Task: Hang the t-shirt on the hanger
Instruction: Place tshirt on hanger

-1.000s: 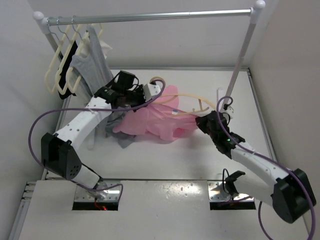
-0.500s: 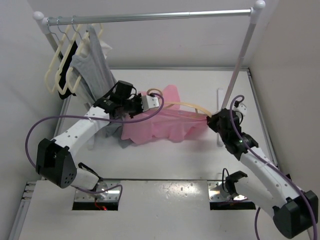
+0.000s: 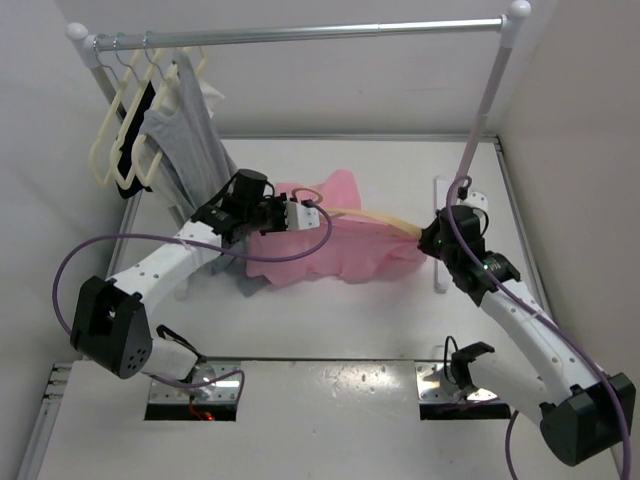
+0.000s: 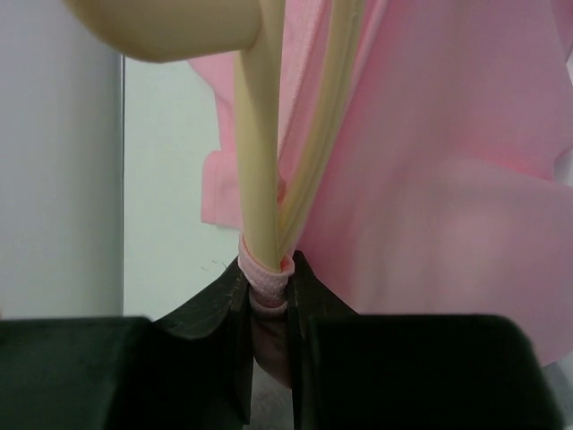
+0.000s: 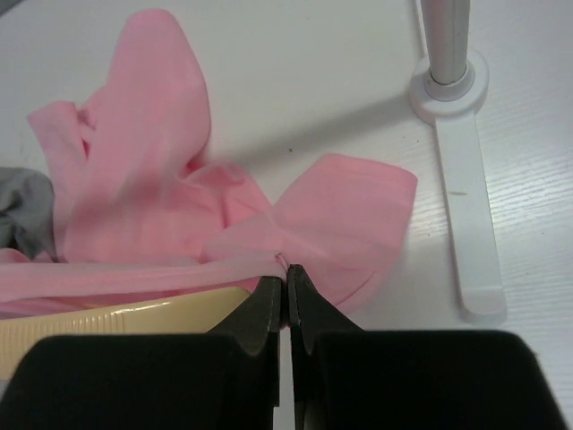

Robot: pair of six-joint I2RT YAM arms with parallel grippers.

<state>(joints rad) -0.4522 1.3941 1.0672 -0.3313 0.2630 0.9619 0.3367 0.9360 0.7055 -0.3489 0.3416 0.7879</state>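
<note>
The pink t-shirt (image 3: 345, 250) is stretched across the table between my two grippers. My left gripper (image 3: 300, 215) is shut on its ribbed neck band, and in the left wrist view the gripper (image 4: 269, 271) pinches that band where the hanger's (image 4: 260, 134) two bars run into it. The peach-beige hanger (image 3: 375, 217) shows as a bar along the t-shirt's upper edge, running toward my right gripper (image 3: 428, 238). The right wrist view shows that gripper (image 5: 286, 269) shut on a thin fold of the t-shirt (image 5: 152, 134), with the hanger (image 5: 116, 318) just to its left.
A clothes rack's rail (image 3: 300, 33) spans the back, and its right post (image 3: 485, 110) and foot (image 5: 466, 188) stand close to my right gripper. Cream hangers (image 3: 125, 140) and a gray garment (image 3: 190, 140) hang at the rail's left end, down behind my left arm.
My right gripper has pulled its fold of the shirt rightward toward the rack post. The bunched shirt is now drawn out flat along the hanger. My left gripper shifted slightly.
</note>
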